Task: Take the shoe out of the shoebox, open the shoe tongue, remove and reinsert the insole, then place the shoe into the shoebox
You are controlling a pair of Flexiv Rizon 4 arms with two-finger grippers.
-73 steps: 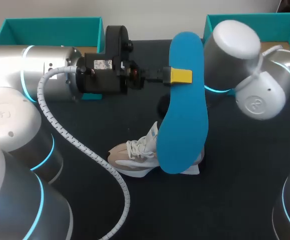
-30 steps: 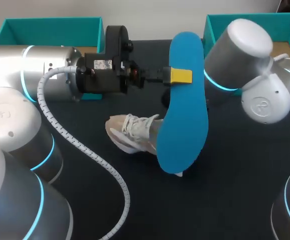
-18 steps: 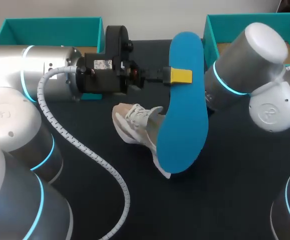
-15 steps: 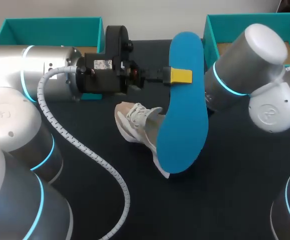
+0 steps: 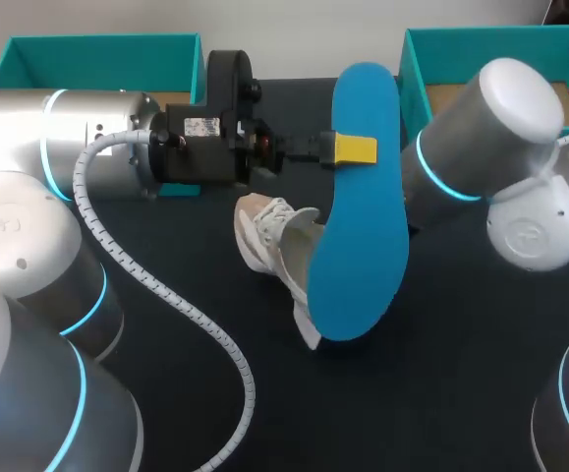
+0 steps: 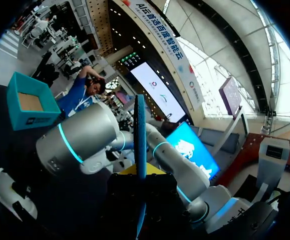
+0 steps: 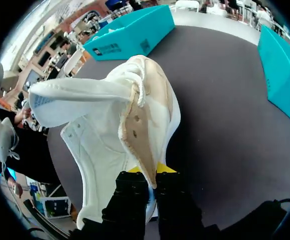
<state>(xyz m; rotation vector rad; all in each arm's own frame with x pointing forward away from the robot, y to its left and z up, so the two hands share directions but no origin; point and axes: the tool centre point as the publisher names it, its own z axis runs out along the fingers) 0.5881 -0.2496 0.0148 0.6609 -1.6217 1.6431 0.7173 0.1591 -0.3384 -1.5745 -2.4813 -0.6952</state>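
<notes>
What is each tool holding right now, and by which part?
Left tool grips the blue insole at its edge near the upper end; right tool grips the shoe by its opening's rim.

One shoe, pale with white laces. One blue insole. Two teal boxes, both open-topped: the left box at the far left and the right box at the far right. Two arms — the left arm and the right arm. One white ribbed cable at the near left. One dark table.
</notes>
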